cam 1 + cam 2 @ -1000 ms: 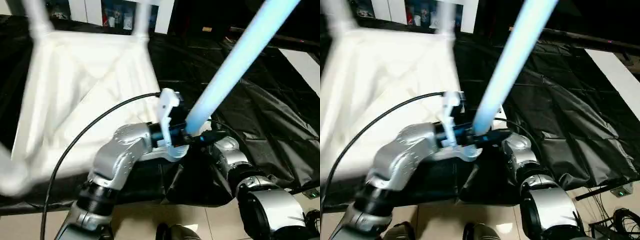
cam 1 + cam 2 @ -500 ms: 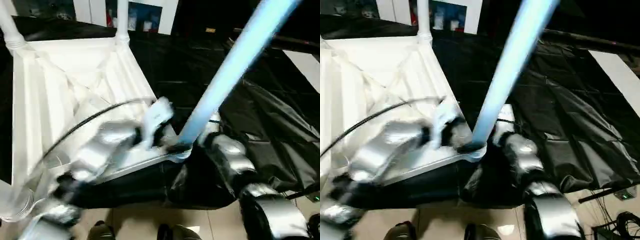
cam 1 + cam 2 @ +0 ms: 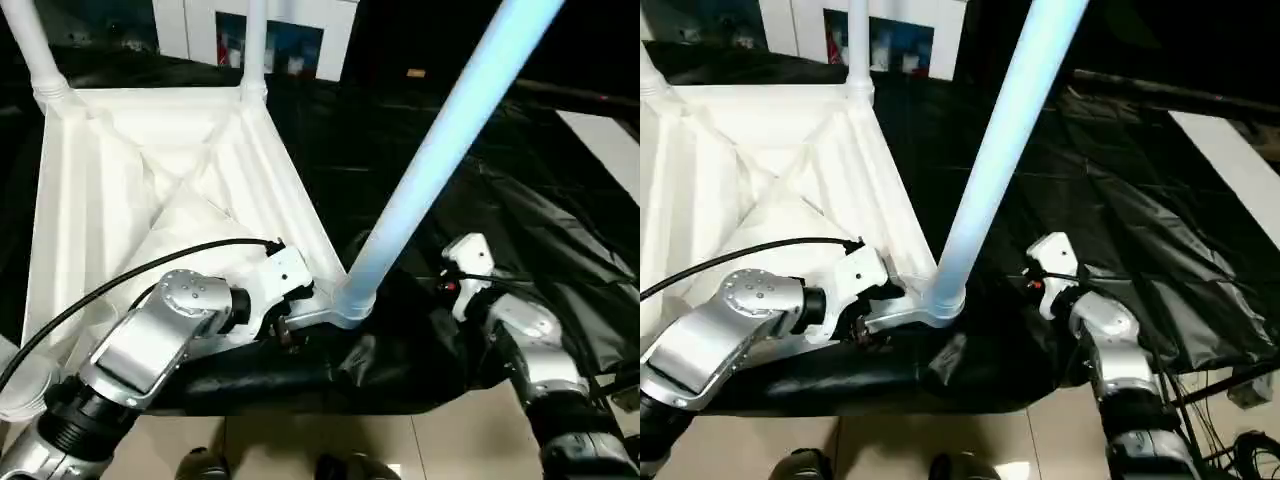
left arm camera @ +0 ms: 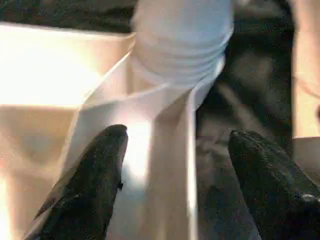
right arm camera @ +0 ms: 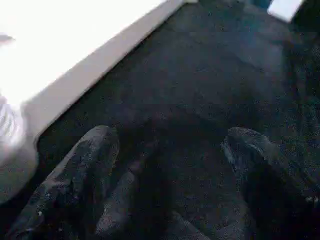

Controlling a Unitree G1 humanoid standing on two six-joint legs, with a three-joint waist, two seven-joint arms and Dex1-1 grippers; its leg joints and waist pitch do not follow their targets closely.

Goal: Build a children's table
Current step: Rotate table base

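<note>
black sheet (image 3: 520,200): covers the work surface, creased
table top (image 3: 150,190): upside down on the sheet's left half, ribbed X-braced underside up
legs: near-right leg (image 3: 440,140) stands in its corner socket (image 3: 352,300), tilted up-right; far legs (image 3: 858,40) upright in far corners
left gripper (image 4: 172,165): fingers (image 4: 95,185) spread, astride the top's rim wall just below that socket, not clamped
right gripper (image 5: 165,170): released, holding nothing, over bare sheet right of the socket

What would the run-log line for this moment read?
stage: leg standing in near corner socket | left gripper: open, straddling tabletop edge | right gripper: open, empty, over black sheet
</note>
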